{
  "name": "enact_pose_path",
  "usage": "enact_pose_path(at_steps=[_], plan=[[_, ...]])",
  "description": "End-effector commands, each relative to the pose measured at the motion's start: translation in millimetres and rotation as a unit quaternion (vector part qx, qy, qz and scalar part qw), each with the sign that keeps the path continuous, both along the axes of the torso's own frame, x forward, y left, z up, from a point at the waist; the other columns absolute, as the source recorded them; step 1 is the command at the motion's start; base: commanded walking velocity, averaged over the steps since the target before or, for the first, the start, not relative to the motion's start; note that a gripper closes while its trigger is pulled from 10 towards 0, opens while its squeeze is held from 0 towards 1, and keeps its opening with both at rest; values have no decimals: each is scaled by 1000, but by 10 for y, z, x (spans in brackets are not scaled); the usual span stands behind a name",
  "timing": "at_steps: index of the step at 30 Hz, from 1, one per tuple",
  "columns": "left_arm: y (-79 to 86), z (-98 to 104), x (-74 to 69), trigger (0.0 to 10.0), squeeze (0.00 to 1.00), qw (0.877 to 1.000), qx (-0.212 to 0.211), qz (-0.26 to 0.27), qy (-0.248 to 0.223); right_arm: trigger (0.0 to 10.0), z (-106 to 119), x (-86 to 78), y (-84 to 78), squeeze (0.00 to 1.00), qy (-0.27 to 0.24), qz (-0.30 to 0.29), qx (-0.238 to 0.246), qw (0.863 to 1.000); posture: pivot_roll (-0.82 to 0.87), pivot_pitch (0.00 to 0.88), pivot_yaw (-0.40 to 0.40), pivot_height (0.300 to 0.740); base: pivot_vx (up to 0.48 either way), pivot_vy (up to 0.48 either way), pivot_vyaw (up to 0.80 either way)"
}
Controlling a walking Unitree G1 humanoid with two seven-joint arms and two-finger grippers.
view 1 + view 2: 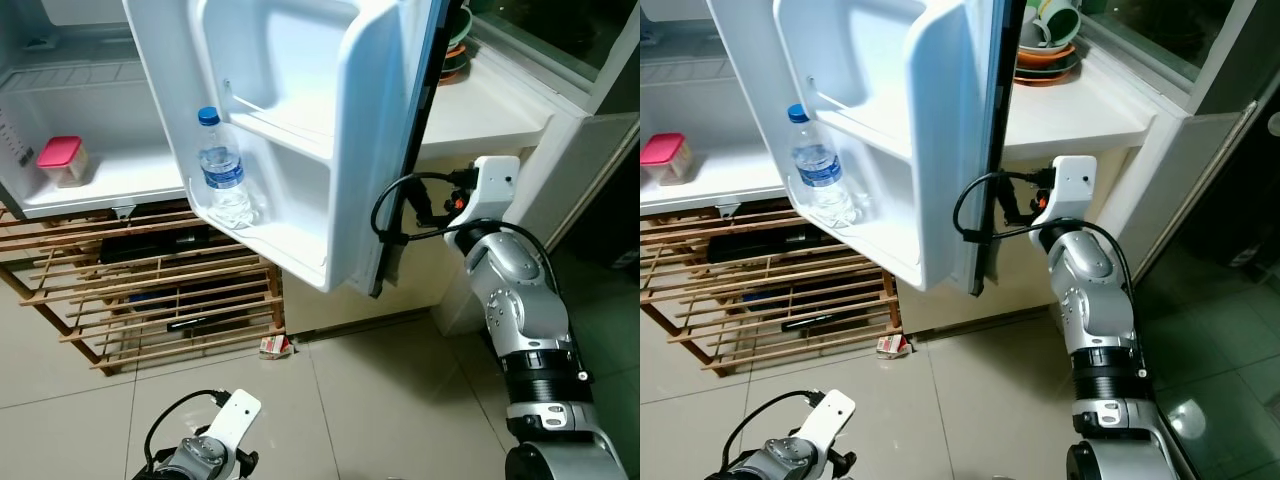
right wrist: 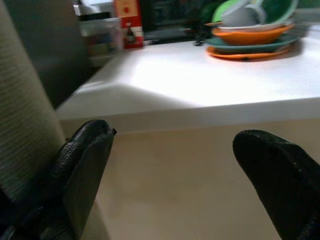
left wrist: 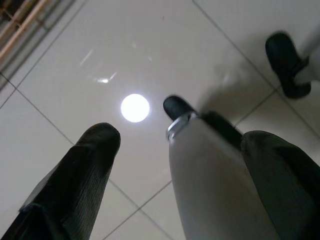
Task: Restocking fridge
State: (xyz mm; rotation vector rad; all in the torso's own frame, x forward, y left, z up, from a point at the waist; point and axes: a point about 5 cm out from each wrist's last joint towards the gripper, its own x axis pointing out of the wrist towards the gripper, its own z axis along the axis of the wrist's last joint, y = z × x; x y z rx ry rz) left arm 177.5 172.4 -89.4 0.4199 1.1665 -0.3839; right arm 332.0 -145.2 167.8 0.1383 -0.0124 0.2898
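While the fridge door (image 1: 330, 130) stands open with a water bottle (image 1: 222, 175) inside, the right claw (image 2: 175, 170) gapes empty beside the tabletop (image 2: 200, 80); the left claw (image 3: 185, 165) hangs open, empty.

A home kitchen, plainly. The fridge door (image 1: 300, 120) stands wide open, a water bottle (image 1: 222, 170) upright in its lower door shelf and a pink-lidded container (image 1: 62, 160) inside the fridge. Past the raised right hand (image 2: 170, 165) runs a white counter (image 2: 210, 85) with stacked bowls (image 2: 250, 30) in orange and green. Under the fridge sits a wooden slatted rack (image 1: 150, 290) on a pale tiled floor (image 1: 380, 400); the left hand (image 3: 175, 165) hangs low above those tiles.
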Motion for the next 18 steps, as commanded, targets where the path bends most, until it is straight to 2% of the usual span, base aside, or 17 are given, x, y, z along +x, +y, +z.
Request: enact_pose_path(at_steps=[1, 3, 5, 7, 9, 10, 11, 12, 13, 14, 15, 17, 18], plan=[[19, -25, -62, 10000, 0, 1000, 7, -11, 18, 10000, 165, -85, 163, 0, -23, 49, 6, 999, -161, 0, 6, 740, 0, 0, 0], [29, -34, -86, 10000, 0, 1000, 10, -13, 24, 10000, 188, -137, 183, 0, -24, 61, 5, 998, -161, 0, 6, 740, 0, 0, 0], [76, -78, -214, 10000, 0, 998, 20, -19, 64, 10000, 261, -275, 218, 0, -28, 95, 4, 995, -167, 0, 12, 740, 0, 0, 0], [88, -87, -243, 10000, 0, 997, 22, -19, 74, 10000, 274, -293, 224, 0, -28, 101, 5, 994, -169, 0, 15, 740, 0, 0, 0], [137, -105, -312, 10000, 0, 995, 35, -33, 91, 10000, 355, -392, 247, 0, -31, 145, 24, 989, -172, 0, 18, 740, 0, 0, 0], [137, -105, -312, 10000, 0, 995, 35, -33, 91, 10000, 355, -392, 247, 0, -31, 145, 24, 989, -172, 0, 18, 740, 0, 0, 0], [159, -112, -342, 10000, 0, 993, 42, -44, 98, 10000, 414, -465, 270, 0, -32, 177, 40, 983, -172, 0, 18, 740, 0, 0, 0], [187, -120, -377, 10000, 0, 992, 50, -53, 105, 10000, 504, -565, 303, 0, -33, 222, 79, 971, -177, 0, 24, 740, 0, 0, 0], [228, -131, -425, 10000, 0, 990, 62, -60, 113, 10000, 658, -768, 343, 0, -45, 305, 125, 943, -177, 0, 24, 740, 0, 0, 0], [228, -131, -425, 10000, 0, 990, 62, -60, 113, 10000, 658, -768, 343, 0, -45, 305, 125, 943, -177, 0, 24, 740, 0, 0, 0], [240, -135, -442, 10000, 0, 990, 64, -58, 114, 10000, 710, -847, 339, 0, -49, 332, 144, 931, -177, 0, 24, 740, 0, 0, 0], [233, -129, -422, 10000, 0, 990, 62, -53, 114, 10000, 746, -928, 317, 0, -48, 356, 164, 919, -177, 0, 30, 740, 0, 0, 0], [233, -129, -422, 10000, 0, 990, 62, -53, 114, 10000, 746, -928, 317, 0, -48, 356, 164, 919, -177, 0, 30, 740, 0, 0, 0]])
